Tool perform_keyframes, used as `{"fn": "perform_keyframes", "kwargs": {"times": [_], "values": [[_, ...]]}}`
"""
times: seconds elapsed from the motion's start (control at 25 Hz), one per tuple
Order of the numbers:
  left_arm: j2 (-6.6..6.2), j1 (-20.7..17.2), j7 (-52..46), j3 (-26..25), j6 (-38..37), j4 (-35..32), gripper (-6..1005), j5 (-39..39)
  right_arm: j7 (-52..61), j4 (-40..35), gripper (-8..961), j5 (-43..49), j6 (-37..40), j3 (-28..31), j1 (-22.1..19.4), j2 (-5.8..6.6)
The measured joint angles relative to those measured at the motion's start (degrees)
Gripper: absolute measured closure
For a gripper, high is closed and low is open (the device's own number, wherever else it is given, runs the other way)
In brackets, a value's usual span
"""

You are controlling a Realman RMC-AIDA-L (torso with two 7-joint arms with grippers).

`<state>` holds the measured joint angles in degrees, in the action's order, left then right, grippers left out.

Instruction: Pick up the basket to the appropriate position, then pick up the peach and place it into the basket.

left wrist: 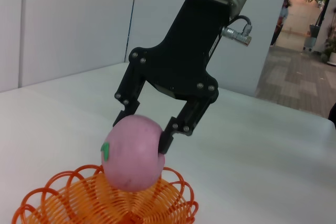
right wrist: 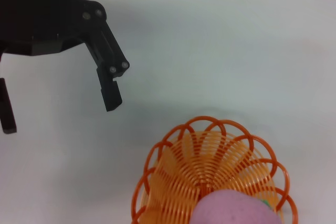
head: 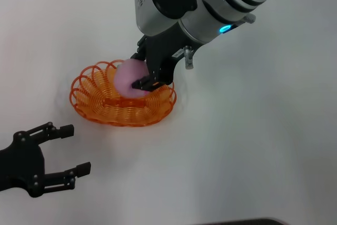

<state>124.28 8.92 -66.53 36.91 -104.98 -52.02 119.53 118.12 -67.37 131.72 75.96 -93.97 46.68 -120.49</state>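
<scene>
Head view: high, looking forward and down on the white table (head: 253,146), mid-range. Left wrist view: low near the surface, facing level across it, close to the basket (left wrist: 105,200) and peach (left wrist: 131,153). Right wrist view: directly above, looking straight down, very close. All three views share basket and peach; the right wrist view also catches the left gripper (right wrist: 58,103).
</scene>
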Motion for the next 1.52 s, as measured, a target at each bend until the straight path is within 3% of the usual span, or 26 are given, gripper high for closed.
{"fn": "perform_keyframes", "kwargs": {"times": [0.04,0.4,0.68,0.88,1.28,1.52], "values": [[0.00,-0.03,0.00,0.00,-0.09,0.00,123,0.00,-0.02,0.37,670,-0.18,-0.12,-0.05,0.14,0.00],[0.00,-0.04,0.00,0.00,-0.22,-0.01,124,-0.01,-0.09,2.00,286,-2.10,-2.36,0.23,-0.61,0.15],[-0.08,0.25,-0.01,0.01,-0.23,0.08,124,-0.38,-5.09,2.28,-3,-8.96,-4.51,5.67,-5.97,0.44],[-0.09,0.40,-0.01,-0.06,-0.06,0.30,124,-0.52,-10.06,3.47,0,-13.15,-4.01,8.36,-10.48,0.65],[-0.09,0.76,0.19,-1.46,0.24,1.75,123,-0.86,-21.92,4.52,3,-23.98,-3.31,10.91,-24.83,0.68],[-0.09,0.75,0.26,-1.59,0.05,1.76,124,-1.06,-32.91,12.40,5,-31.08,-2.84,12.71,-29.03,0.66]]}}
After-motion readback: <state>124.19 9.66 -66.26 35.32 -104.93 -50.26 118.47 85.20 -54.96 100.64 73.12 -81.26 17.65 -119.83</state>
